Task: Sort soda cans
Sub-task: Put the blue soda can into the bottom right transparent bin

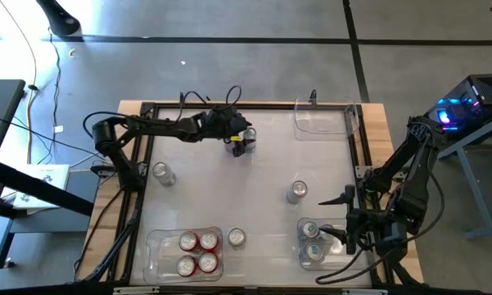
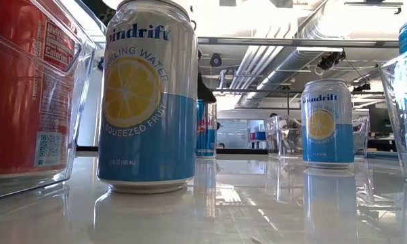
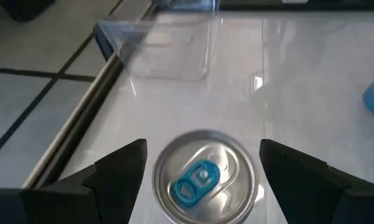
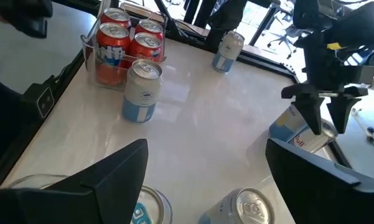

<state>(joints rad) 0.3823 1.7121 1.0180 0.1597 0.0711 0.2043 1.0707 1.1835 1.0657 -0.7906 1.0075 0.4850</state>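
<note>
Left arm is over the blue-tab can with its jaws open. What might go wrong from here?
1. The left gripper straddles the can with little room on either side; coming down slightly off-centre may clip the rim and tip it.
2. The right gripper waits, jaws open, just above cans in the near bin; a low sweep might knock them.

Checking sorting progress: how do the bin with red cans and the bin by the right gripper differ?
The left bin holds four red cans; the right bin, beside the right gripper, holds only silver-topped cans. Both bins have room. Both are clear plastic.
</note>
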